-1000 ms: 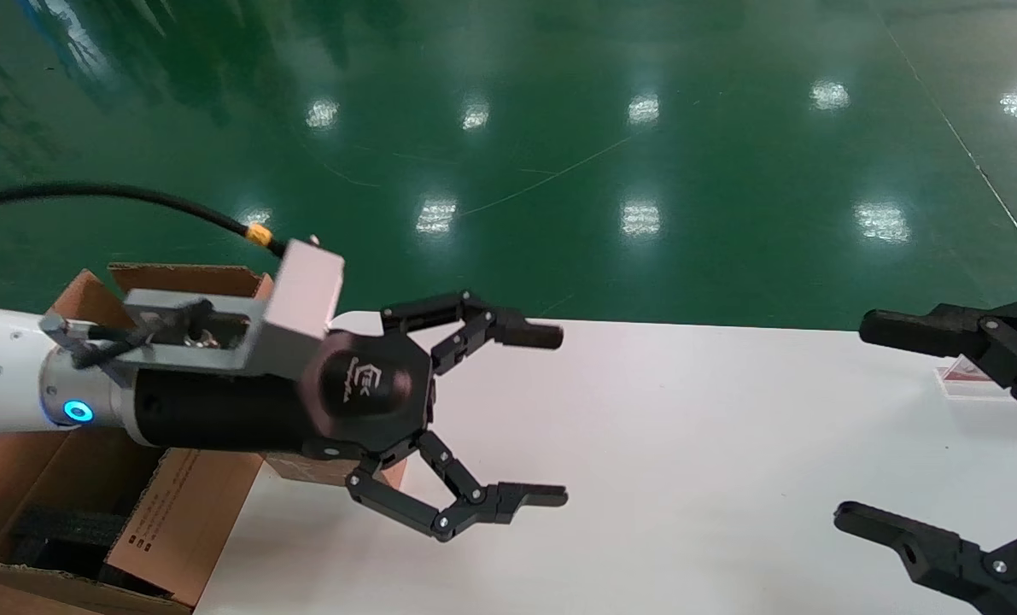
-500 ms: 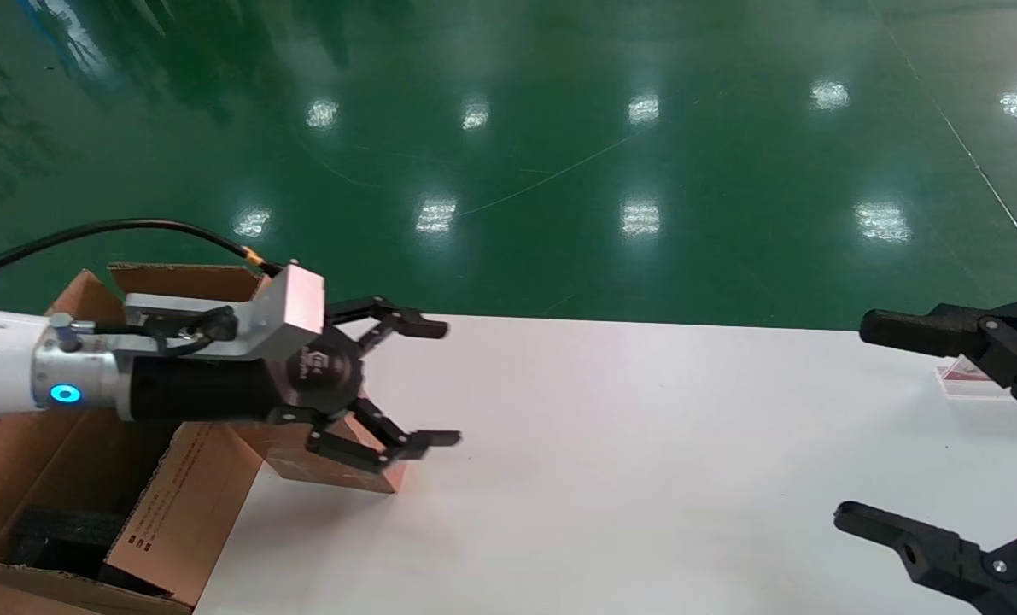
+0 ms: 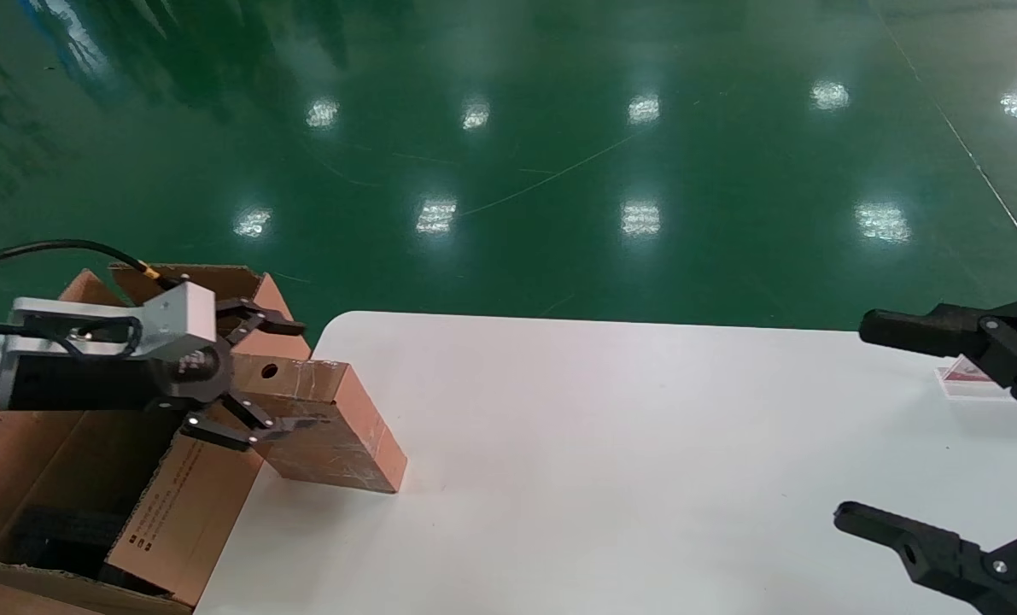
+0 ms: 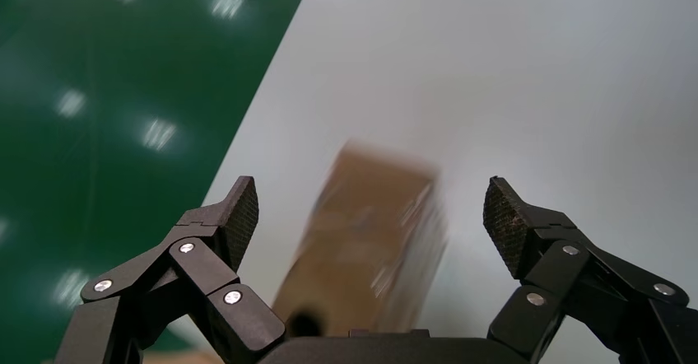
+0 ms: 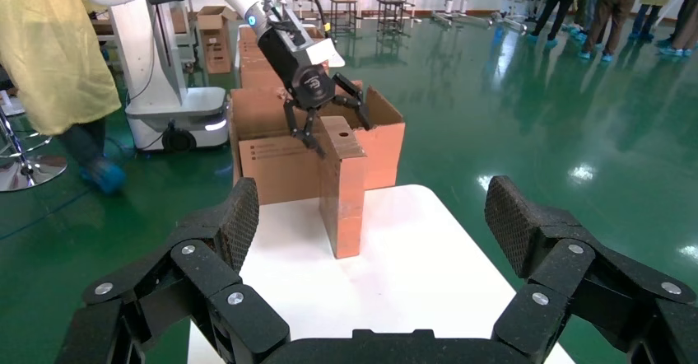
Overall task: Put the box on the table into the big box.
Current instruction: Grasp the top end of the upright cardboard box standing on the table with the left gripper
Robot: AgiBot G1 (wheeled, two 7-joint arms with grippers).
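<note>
The box (image 3: 324, 423) stands on end on the worktop (image 3: 645, 470) at its far-left corner, next to the big box (image 3: 90, 478), which stands off the worktop's left edge with its flaps upright and something black down inside. The small round hole in the box's top face looks up.

The left end effector (image 3: 282, 371) reaches in from over the carton and sits at that holed end of the box. Its fingers are spread wide, one above the far edge of the box and the other (image 3: 290, 424) low against the top of the near side. In the left wrist view the box (image 4: 370, 240) runs out between the two pads with clear space on both sides, though it is blurred there, so I can't say whether the lower finger actually touches the cardboard.

The right end effector (image 3: 892, 427) hangs parked over the right end of the worktop, its fingers spread too, well apart from the box. A small clear stand with a red card (image 3: 965, 376) sits just behind it.
</note>
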